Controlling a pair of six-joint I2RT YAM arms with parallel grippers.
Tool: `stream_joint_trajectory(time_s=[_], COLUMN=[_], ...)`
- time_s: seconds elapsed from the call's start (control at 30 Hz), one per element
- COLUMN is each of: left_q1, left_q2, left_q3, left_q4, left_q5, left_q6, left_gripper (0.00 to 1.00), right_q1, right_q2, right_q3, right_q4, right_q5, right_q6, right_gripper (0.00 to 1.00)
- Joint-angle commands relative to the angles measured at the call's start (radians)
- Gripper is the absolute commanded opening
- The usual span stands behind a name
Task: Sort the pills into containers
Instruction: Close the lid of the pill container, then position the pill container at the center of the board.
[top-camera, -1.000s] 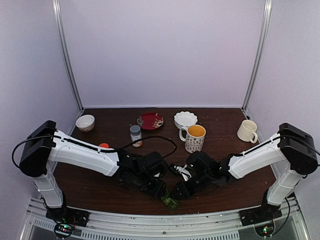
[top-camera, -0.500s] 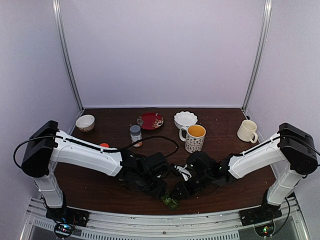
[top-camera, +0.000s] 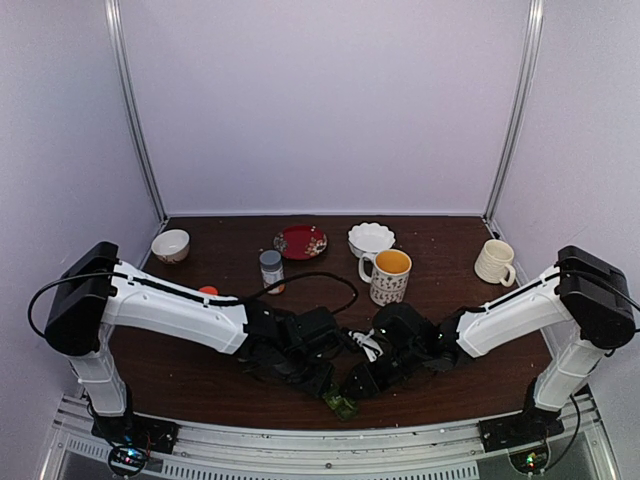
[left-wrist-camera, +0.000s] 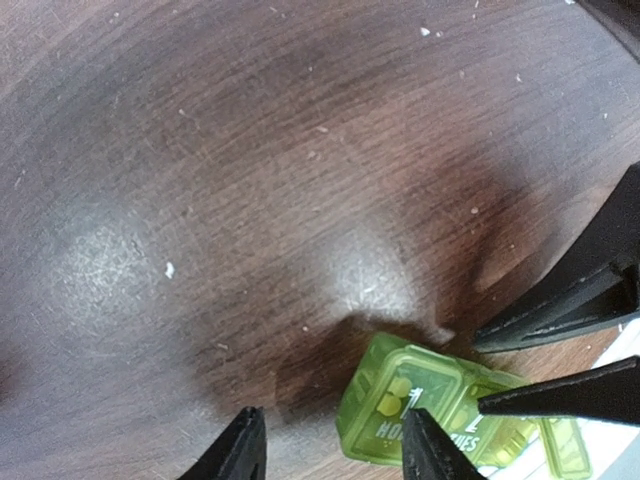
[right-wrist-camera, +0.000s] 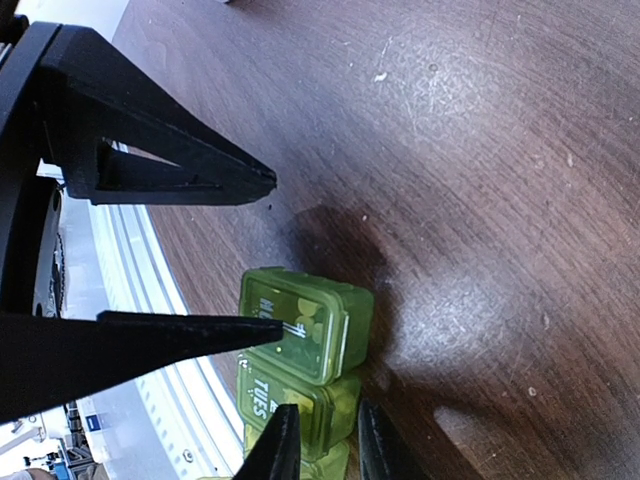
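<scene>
The green translucent pill box (top-camera: 341, 405) lies at the table's near edge, lids shut, marked MON and TUES. Pale round pills (right-wrist-camera: 312, 322) show through the MON lid. My left gripper (top-camera: 322, 383) is open; in the left wrist view (left-wrist-camera: 335, 452) one finger overlaps the box's (left-wrist-camera: 420, 405) MON end and the other stands over bare table. My right gripper (top-camera: 352, 386) has its fingers closed narrowly on the side wall of the TUES compartment (right-wrist-camera: 300, 400) in the right wrist view (right-wrist-camera: 325, 447).
A patterned mug (top-camera: 390, 275), a white bowl (top-camera: 371, 238), a red plate (top-camera: 300, 241), a capped bottle (top-camera: 271, 270), an orange cap (top-camera: 208, 291), a small bowl (top-camera: 170, 245) and a cream mug (top-camera: 495, 262) stand further back. A metal rail (top-camera: 300, 440) runs just on the near side of the box.
My left gripper has edged slightly right toward the pill box. The right arm and the box have not visibly moved.
</scene>
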Motion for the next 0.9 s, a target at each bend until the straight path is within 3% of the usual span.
stream_joint_trajectory(time_s=[0.0,0.23,0.47,0.63,0.77,0.8,0.83,0.87], left_q1=[-0.025,-0.025,-0.025,-0.022,0.006,0.015,0.021,0.025], left_q2=[0.013,-0.035,-0.125,-0.186,-0.224,-0.24,-0.256,-0.275], left_q3=[0.013,0.1,0.043,-0.009,-0.016,-0.026,-0.037,-0.048], left_q4=[-0.01,-0.037,-0.009,0.018,-0.017,-0.014,-0.01,-0.008], left_q5=[-0.045,-0.162,-0.201,-0.259,-0.329,-0.338,-0.348,-0.361], left_q6=[0.069,0.083,0.082,0.074,0.093,0.102,0.112,0.12], left_gripper=[0.49,0.52,0.53,0.55,0.59,0.61,0.63,0.66], right_q1=[0.027,0.022,0.007,0.037,0.088,0.088,0.088,0.088], right_q2=[0.045,-0.041,-0.239,-0.3,-0.372,-0.401,-0.429,-0.457], right_q3=[0.006,0.018,0.0,0.012,0.049,0.043,0.04,0.038], right_q4=[-0.086,-0.077,-0.115,-0.244,-0.365,-0.362,-0.36,-0.385], right_q5=[0.045,0.108,0.192,0.235,0.428,0.458,0.498,0.543], right_q6=[-0.053,-0.047,-0.105,-0.142,-0.156,-0.149,-0.136,-0.1], right_gripper=[0.21,0.23,0.31,0.39,0.59,0.7,0.93,0.99])
